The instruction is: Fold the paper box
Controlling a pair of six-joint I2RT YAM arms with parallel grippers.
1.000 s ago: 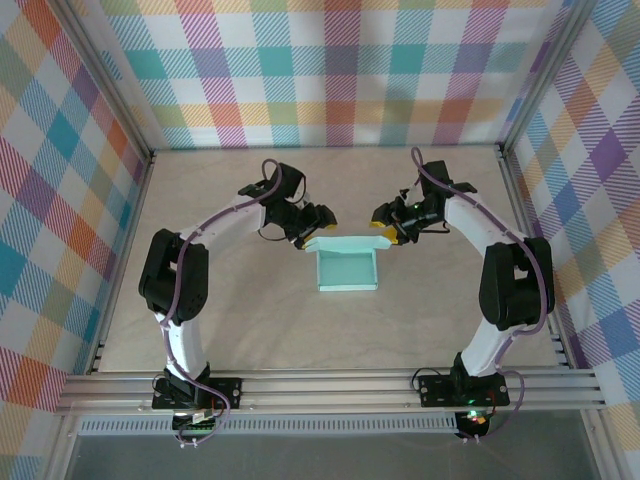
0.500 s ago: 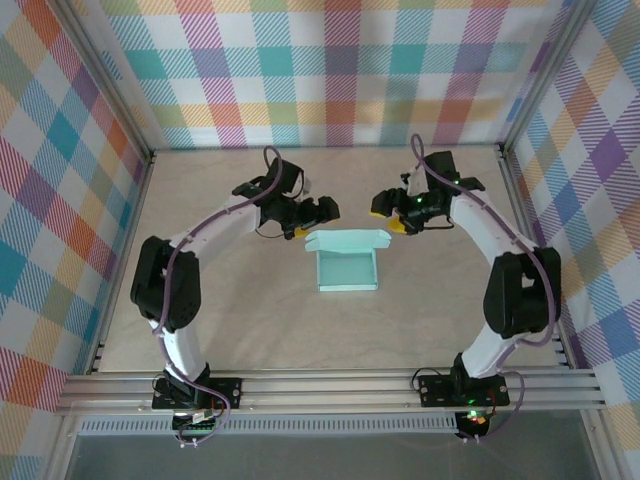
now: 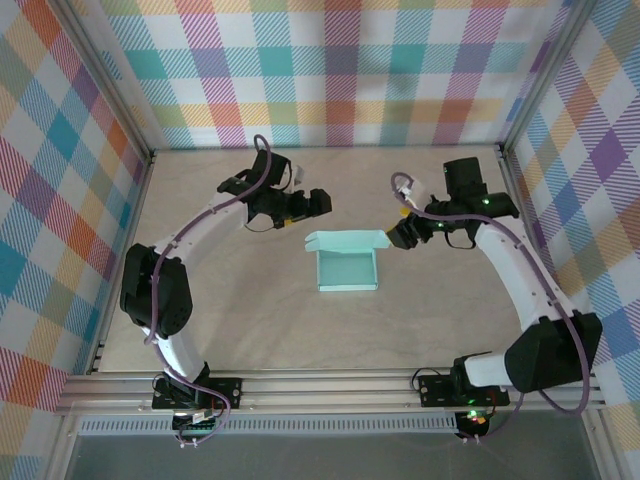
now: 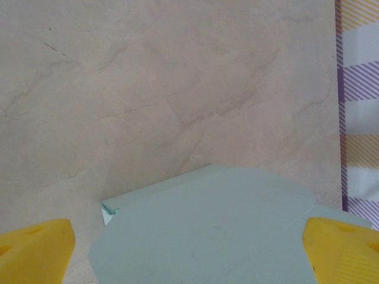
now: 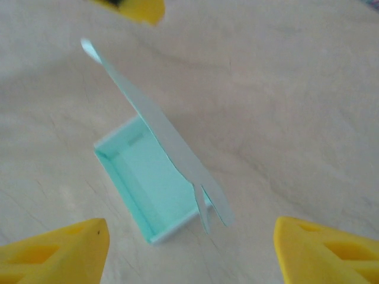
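The paper box (image 3: pixel 347 270) is a pale mint-blue shallow rectangle standing open on the table's middle. Its lid flap (image 3: pixel 345 240) rises from the far side and leans over. My left gripper (image 3: pixel 312 206) hangs open just beyond the box's far left corner, clear of the card. In the left wrist view the flap (image 4: pixel 207 231) spreads below the left gripper (image 4: pixel 189 254), whose yellow fingertips (image 4: pixel 35 251) stand wide apart. My right gripper (image 3: pixel 399 226) is open off the flap's right end. The right wrist view has the box (image 5: pixel 148 183) ahead of the right gripper (image 5: pixel 189 254), untouched.
The beige marbled table (image 3: pixel 250 320) is fenced by aluminium posts and plaid walls (image 3: pixel 330 70). A yellow fingertip (image 5: pixel 136 9) of the left gripper shows beyond the box in the right wrist view. Bare table lies in front of the box.
Both grippers opened wider and drew back from the ends of the flap, the left one to the far left, the right one to the right. The box stayed put.
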